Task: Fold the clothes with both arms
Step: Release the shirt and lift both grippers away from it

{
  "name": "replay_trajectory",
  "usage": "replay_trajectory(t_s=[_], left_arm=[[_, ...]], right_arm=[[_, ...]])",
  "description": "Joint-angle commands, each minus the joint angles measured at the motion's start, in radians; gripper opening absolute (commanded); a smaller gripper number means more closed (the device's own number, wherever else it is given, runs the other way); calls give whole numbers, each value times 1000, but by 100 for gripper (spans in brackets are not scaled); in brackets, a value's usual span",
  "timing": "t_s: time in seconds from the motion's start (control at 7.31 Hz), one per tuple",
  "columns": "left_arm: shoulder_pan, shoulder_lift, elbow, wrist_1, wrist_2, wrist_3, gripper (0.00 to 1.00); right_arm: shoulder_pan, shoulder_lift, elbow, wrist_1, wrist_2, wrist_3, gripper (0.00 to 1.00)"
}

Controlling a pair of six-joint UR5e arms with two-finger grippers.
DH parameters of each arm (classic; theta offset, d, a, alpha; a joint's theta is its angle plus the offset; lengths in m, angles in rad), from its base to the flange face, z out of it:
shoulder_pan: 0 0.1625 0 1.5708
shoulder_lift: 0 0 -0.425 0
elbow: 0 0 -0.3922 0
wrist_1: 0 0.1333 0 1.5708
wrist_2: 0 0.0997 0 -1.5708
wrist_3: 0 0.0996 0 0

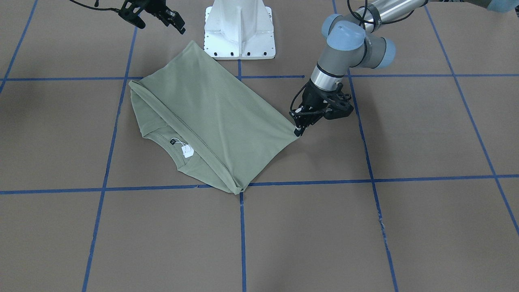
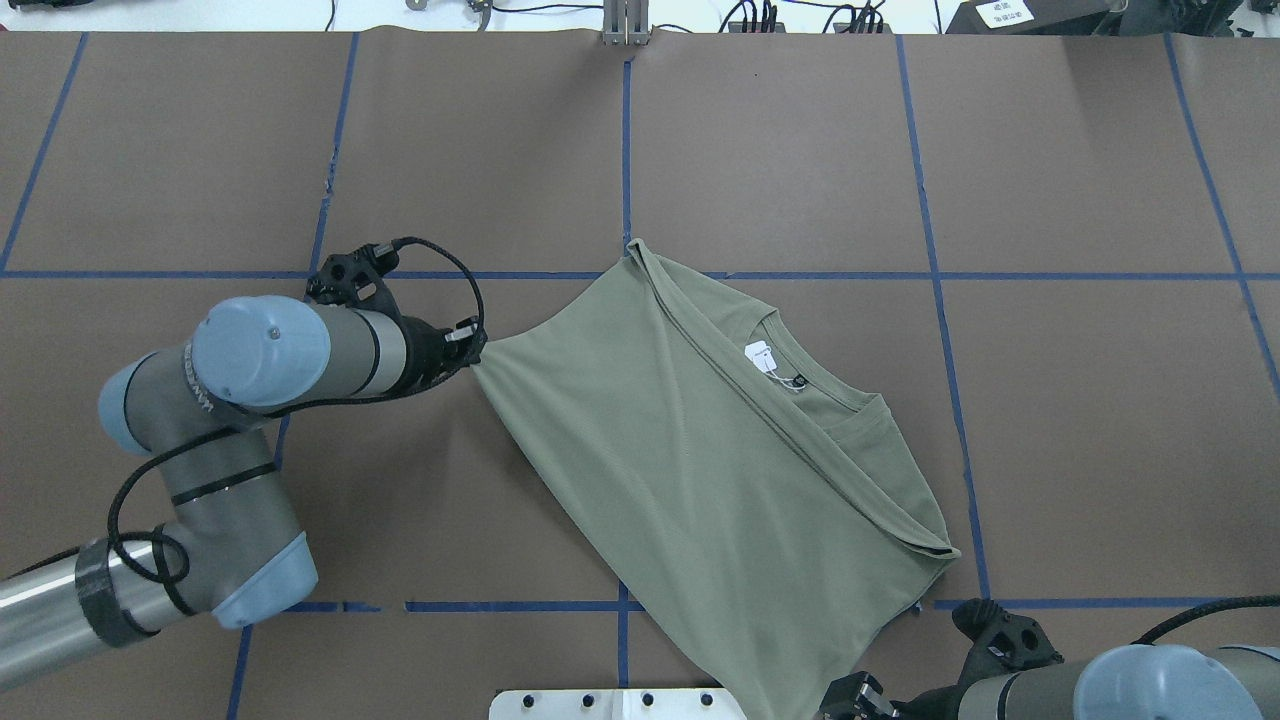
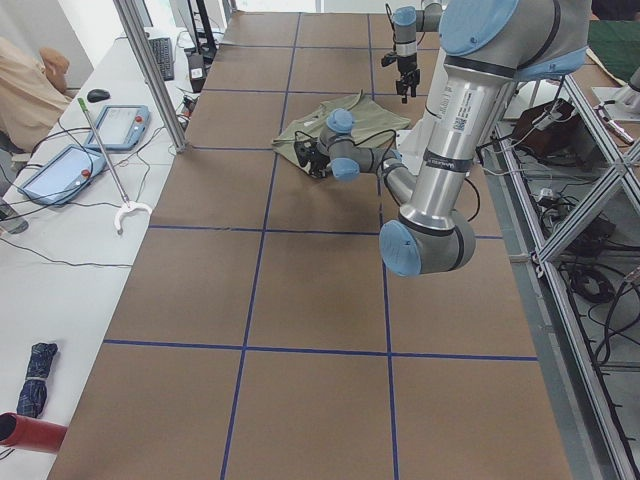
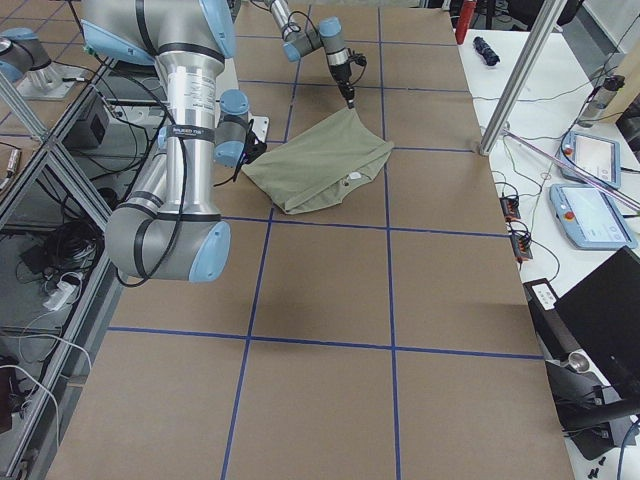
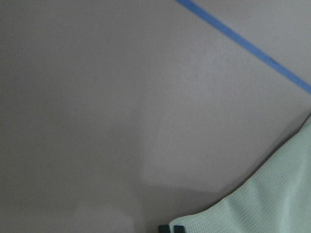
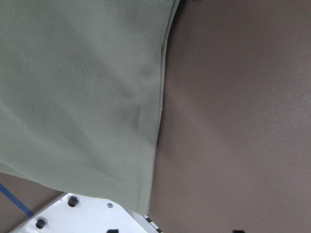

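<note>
Pinching one corner ahead of the next fold

Left claw (image 1: 299,129) is closed on a corner of the shirt (image 1: 211,117). Right claw (image 1: 160,22) hangs open and empty, clear of the cloth. Gripping the matching corner before lifting would probably keep the edge taut. The sage-green shirt lies doubled mid-tabletop (image 1: 405,134), with collar (image 1: 162,138) and white tag (image 1: 187,152) exposed.

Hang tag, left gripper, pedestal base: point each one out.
hang tag (image 1: 187,151), front-facing view, middle of the white card
left gripper (image 1: 299,130), front-facing view, midway between its fingers' tips
pedestal base (image 1: 239,28), front-facing view, central white rib
</note>
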Motion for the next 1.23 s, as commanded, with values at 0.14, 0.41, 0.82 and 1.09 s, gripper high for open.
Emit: replay_trajectory(t_s=[0.14,0.41,0.82,1.09], left_arm=[[-179,-230,321,-80,-4,63,0],[-191,-379,609,-271,1,65,0],[-197,-511,848,-416,2,68,0],[-217,-534,883,-418,7,70,0]], right_arm=[[100,7,17,0,10,-1,100],[211,30,7,2,14,-10,100],[328,56,-18,2,13,-39,100],[366,91,-51,2,13,-98,100]])
